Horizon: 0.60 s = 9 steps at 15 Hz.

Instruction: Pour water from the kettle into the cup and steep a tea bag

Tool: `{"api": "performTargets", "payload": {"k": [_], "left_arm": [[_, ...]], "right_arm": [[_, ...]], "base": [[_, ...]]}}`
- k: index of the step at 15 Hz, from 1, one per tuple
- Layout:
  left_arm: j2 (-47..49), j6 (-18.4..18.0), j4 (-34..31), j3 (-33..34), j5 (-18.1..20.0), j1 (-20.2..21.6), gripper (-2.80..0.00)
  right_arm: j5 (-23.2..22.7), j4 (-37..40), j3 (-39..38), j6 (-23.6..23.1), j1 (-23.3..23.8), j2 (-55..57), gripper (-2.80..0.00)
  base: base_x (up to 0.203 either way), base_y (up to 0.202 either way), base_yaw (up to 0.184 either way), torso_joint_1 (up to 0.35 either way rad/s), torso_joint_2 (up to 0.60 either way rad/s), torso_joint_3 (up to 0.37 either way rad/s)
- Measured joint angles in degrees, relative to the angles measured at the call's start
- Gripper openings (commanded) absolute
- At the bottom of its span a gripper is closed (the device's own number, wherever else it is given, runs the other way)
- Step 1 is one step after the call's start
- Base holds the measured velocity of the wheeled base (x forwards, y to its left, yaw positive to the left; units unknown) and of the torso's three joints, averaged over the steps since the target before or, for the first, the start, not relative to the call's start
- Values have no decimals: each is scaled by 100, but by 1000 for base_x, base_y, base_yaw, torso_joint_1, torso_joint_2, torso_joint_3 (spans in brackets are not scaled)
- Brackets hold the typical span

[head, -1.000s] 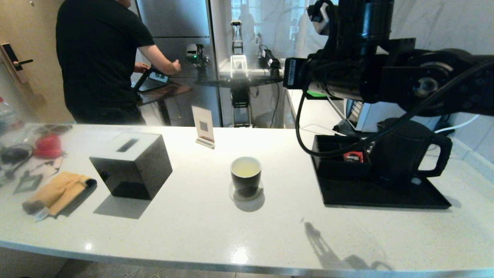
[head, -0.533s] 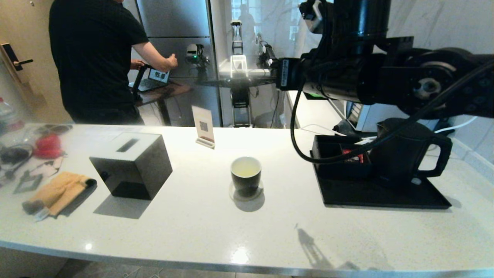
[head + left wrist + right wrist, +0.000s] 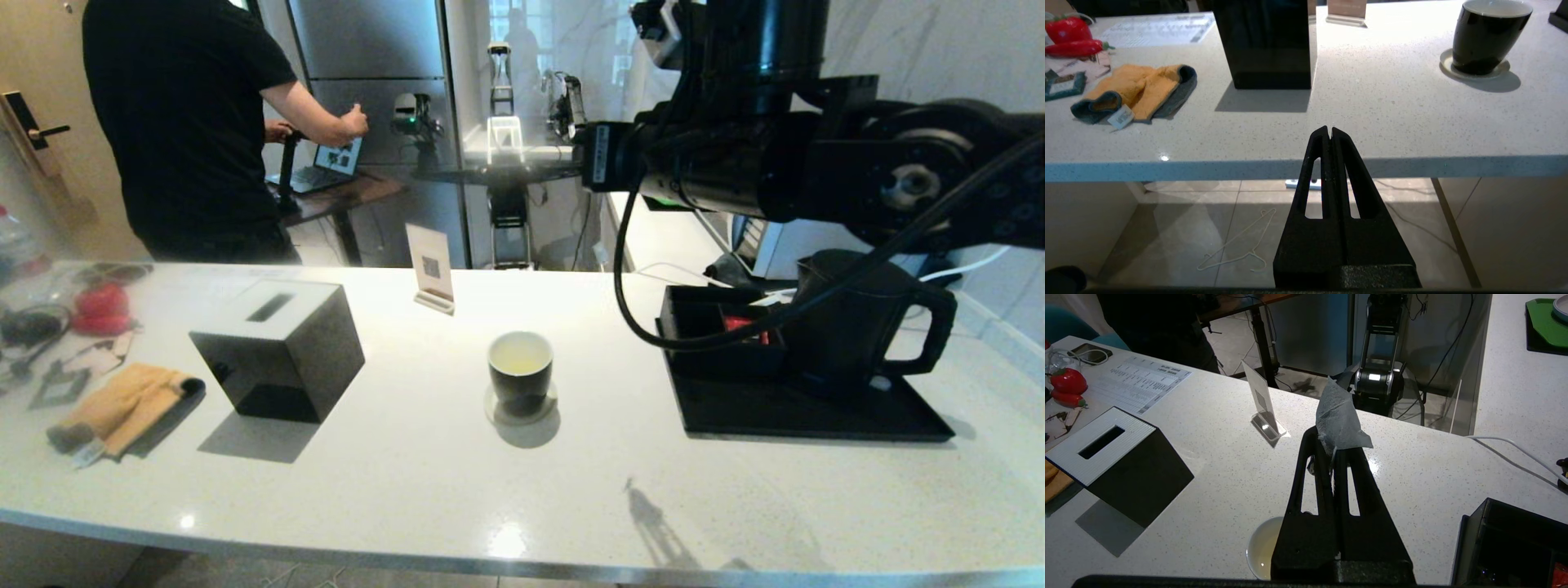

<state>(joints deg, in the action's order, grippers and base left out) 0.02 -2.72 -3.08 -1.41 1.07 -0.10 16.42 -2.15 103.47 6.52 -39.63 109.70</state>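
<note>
The right gripper [image 3: 1333, 451], held high above the speckled white counter [image 3: 424, 474], pinches the tea bag [image 3: 1340, 420], a crinkled pale grey pouch, between its slim black fingers. Below sits the glossy black cup [image 3: 520, 371] holding pale yellowish water [image 3: 519, 354] on a round coaster [image 3: 500, 414]. The matte kettle [image 3: 857, 322] stands on a black tray [image 3: 816, 412]. The left gripper [image 3: 1330, 132] is held pressed together, higher than the counter top.

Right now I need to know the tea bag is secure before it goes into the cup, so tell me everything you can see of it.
The tea bag is a small, pale grey pouch of thin, slightly see-through paper or mesh, creased into a pointed, roughly triangular shape. Its lower edge is pinched between the shut jaws of the right gripper, and the rest sticks out past the tips. It is held in the air above the counter, touching nothing else. No string or tag can be made out.
</note>
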Motion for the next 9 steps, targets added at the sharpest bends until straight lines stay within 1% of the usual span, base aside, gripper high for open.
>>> {"api": "performTargets", "payload": {"k": [2, 5, 9], "left_arm": [[0, 16, -236, -198, 127, 2, -280], [76, 27, -773, -743, 593, 5, -280], [740, 29, -849, -1358, 1037, -9, -280]], "right_arm": [[0, -2, -8, -5, -2, 2, -280], [0, -9, -13, 0, -9, 9, -280], [-14, -13, 44, 11, -6, 16, -280]], "base": [[0, 0, 0, 0, 0, 0], [0, 0, 0, 0, 0, 0], [0, 0, 0, 0, 0, 0]]}}
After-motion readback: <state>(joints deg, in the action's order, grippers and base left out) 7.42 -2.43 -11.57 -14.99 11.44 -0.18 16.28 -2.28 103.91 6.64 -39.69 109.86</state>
